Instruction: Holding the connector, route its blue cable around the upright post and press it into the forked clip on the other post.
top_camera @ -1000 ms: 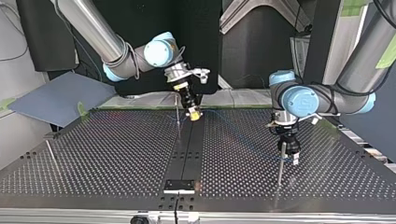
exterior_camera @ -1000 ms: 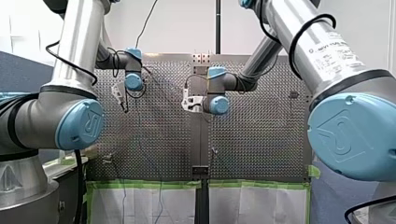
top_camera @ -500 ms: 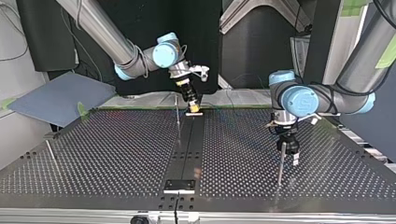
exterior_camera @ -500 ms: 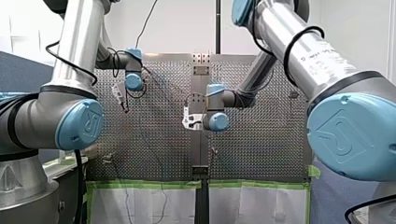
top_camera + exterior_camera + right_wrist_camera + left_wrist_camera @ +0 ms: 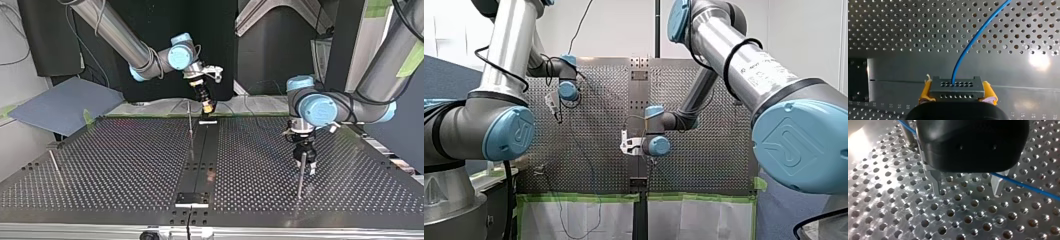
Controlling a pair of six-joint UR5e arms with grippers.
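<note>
**Connector carried a little closer to the far edge of the bench**

The grey block connector with rows of holes [image 5: 956, 87] is pinched between the yellow pads [image 5: 926, 91] of my right gripper [image 5: 208, 106]. One thin blue cable [image 5: 973, 42] comes out of it and runs over the shiny metal bench full of holes [image 5: 125, 165].

Since a second ago, my right gripper has carried the connector a little closer to the far edge of the bench in the top view. My left gripper [image 5: 966, 190] has hardly moved. Its two metal fingers [image 5: 936, 182] are spread apart, and the cable passes by one of them.

I count three thin metal posts [image 5: 190, 122], two arms, one connector and one cable.
</note>
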